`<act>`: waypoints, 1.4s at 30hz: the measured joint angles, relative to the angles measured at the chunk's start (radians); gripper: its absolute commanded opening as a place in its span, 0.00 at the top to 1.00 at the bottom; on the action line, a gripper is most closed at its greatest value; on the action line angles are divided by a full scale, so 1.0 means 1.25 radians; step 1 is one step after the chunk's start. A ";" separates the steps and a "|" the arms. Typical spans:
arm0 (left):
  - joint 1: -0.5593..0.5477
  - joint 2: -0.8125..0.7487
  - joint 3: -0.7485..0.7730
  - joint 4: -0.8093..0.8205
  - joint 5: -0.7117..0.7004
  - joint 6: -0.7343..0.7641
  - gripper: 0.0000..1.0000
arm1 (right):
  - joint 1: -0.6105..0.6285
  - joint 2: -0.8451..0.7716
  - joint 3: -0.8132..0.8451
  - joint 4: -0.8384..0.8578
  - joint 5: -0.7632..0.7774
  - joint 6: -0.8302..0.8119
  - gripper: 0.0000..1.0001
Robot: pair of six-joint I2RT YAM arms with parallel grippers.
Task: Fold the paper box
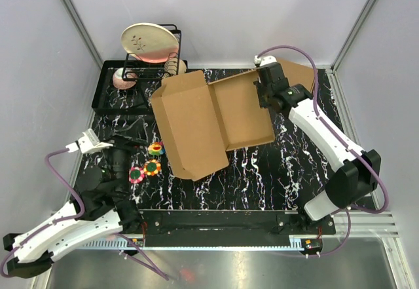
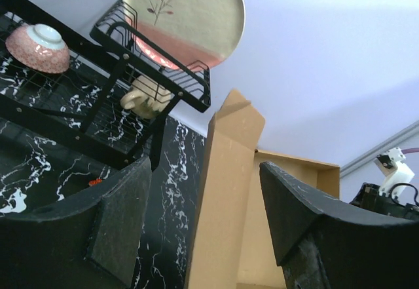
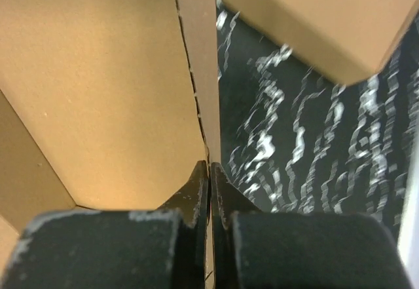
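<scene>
Presently, the paper box, a plain brown corrugated cardboard die-cut mailer, lies partly formed at the middle of the black, white-veined marble-pattern table. Its broad lid panel stands raised on the left and its shallow tray lies open to the right. My right gripper is clamped on the thin wall at the tray's far right edge; the wrist view shows both fingers pressed together with the cardboard edge running between them. My left gripper hangs spread wide and grasps nothing, near the lid's edge but apart from it. I judge the step in hand to be the raising and setting of a tray side wall; with the lid unclosed, the folding is well short of done. The next move calls for turning that wall along its crease without tearing it, with the left arm steadying the lid. Beyond the box are a second brown cardboard box behind the right arm, a black wire dish rack holding a cream round plate, and small bright flower-shaped pieces just beside the lid.
</scene>
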 measured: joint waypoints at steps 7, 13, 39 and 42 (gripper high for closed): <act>0.000 0.039 -0.027 -0.042 0.066 -0.088 0.32 | -0.084 -0.016 -0.148 -0.018 -0.250 0.204 1.00; 0.000 0.108 -0.030 -0.077 0.142 -0.157 0.32 | -0.104 -0.044 -0.320 0.013 -0.388 0.345 0.95; 0.000 0.112 0.006 -0.114 0.154 -0.098 0.32 | -0.107 -0.026 -0.208 0.215 -0.423 0.144 0.43; 0.000 0.106 0.006 -0.141 0.145 -0.096 0.32 | -0.105 0.077 -0.196 0.242 -0.461 0.083 0.43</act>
